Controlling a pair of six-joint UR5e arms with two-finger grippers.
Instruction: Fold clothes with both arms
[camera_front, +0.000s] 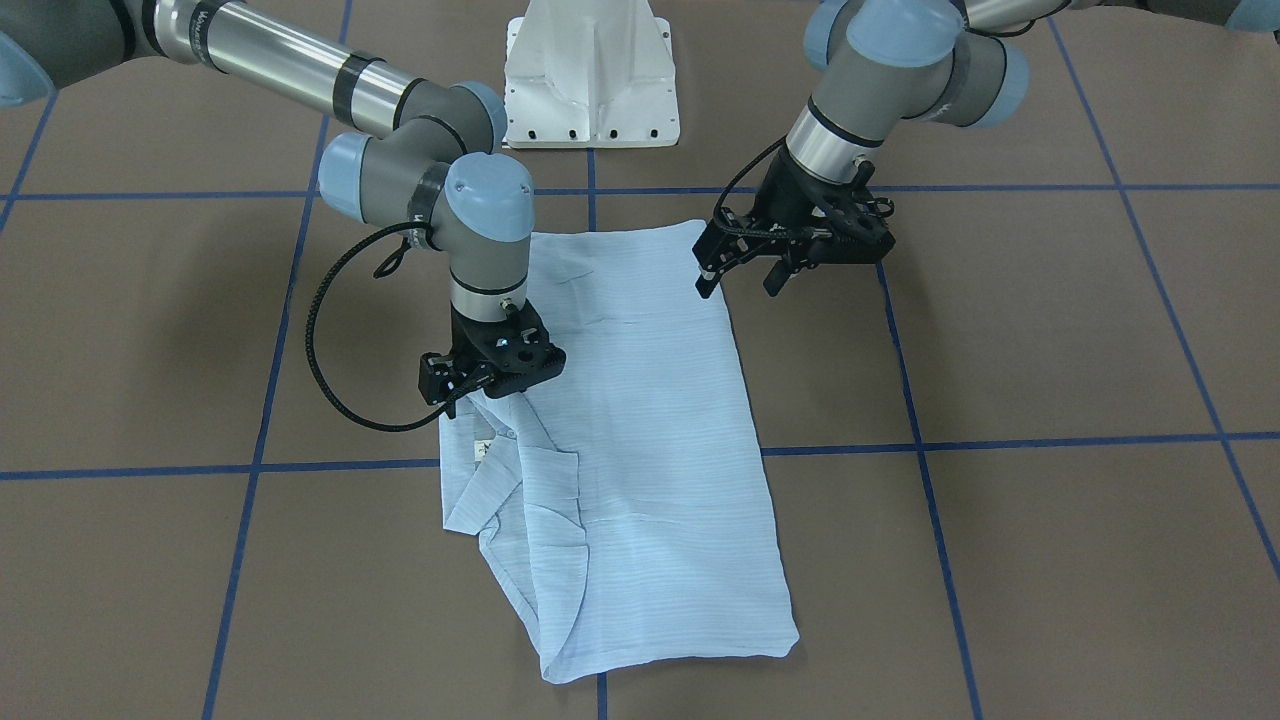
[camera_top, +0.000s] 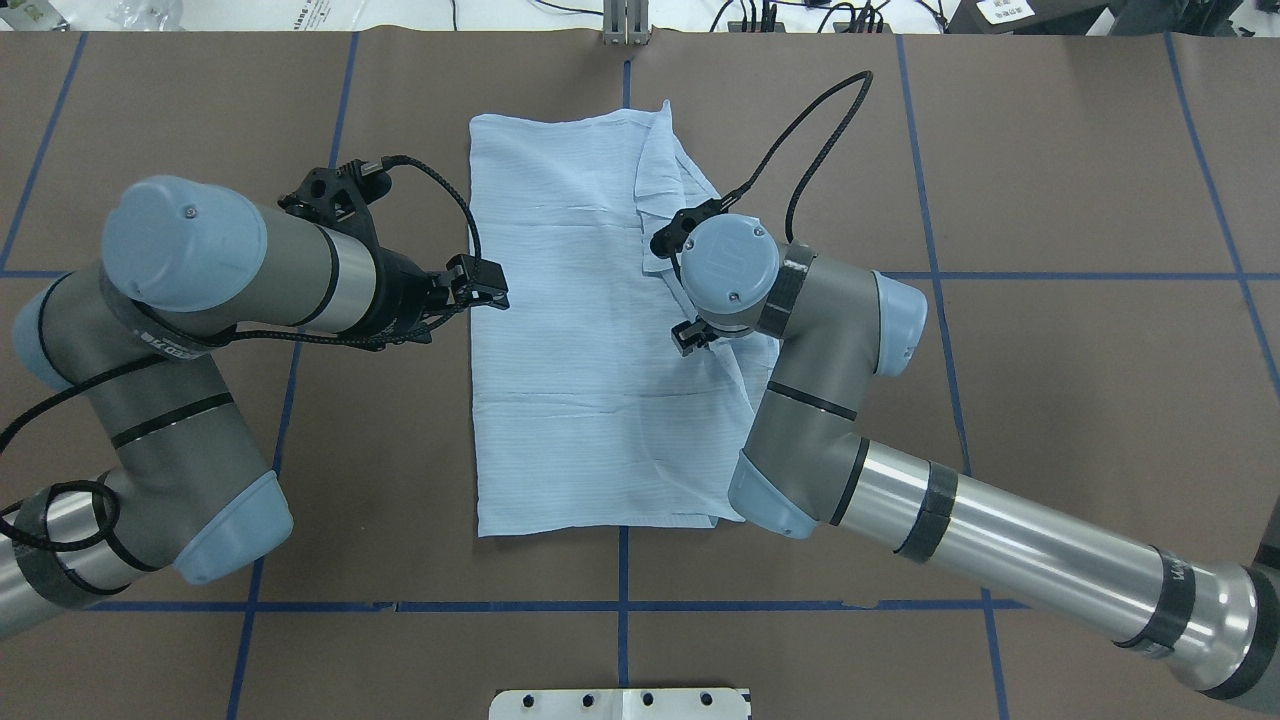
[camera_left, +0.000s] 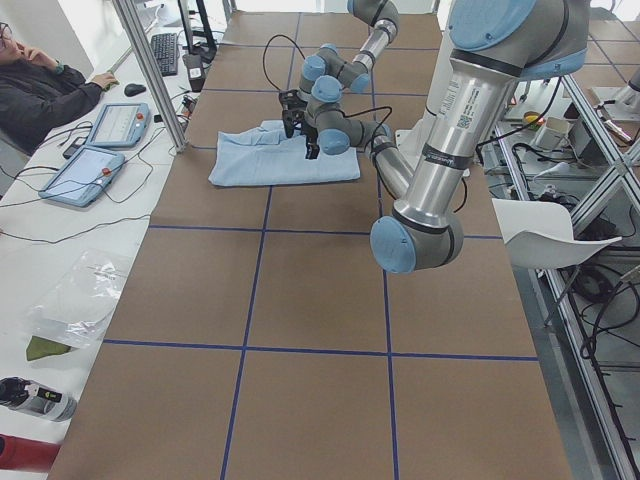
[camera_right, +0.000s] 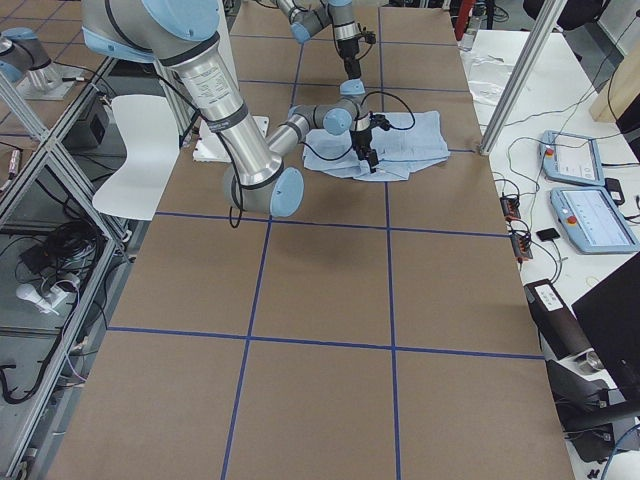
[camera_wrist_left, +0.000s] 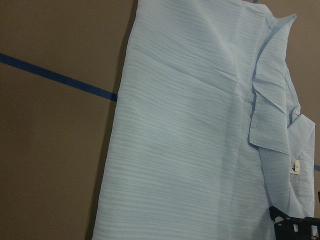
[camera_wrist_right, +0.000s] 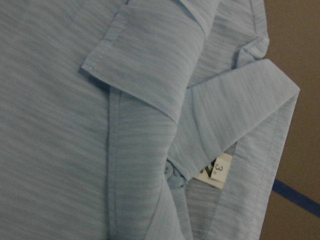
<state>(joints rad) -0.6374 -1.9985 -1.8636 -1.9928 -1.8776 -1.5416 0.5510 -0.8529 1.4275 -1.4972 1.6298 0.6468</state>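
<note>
The light-blue shirt (camera_front: 640, 430) lies folded into a long rectangle on the brown table, collar and white neck label (camera_wrist_right: 217, 170) on the side under my right arm. My left gripper (camera_front: 740, 282) hovers just off the shirt's (camera_top: 570, 350) long edge, open with nothing between its fingers. My right gripper (camera_front: 478, 392) points straight down onto the collar area, low against the fabric. Its fingertips, below the wrist (camera_top: 690, 335), are open. The left wrist view shows the smooth folded body of the shirt (camera_wrist_left: 190, 140).
The white pedestal base (camera_front: 590, 80) stands at the robot's side of the table. Blue tape lines (camera_front: 930, 440) cross the brown surface. Beyond the table's far edge a person (camera_left: 40, 90) sits at a desk with tablets (camera_left: 95, 170) and cables.
</note>
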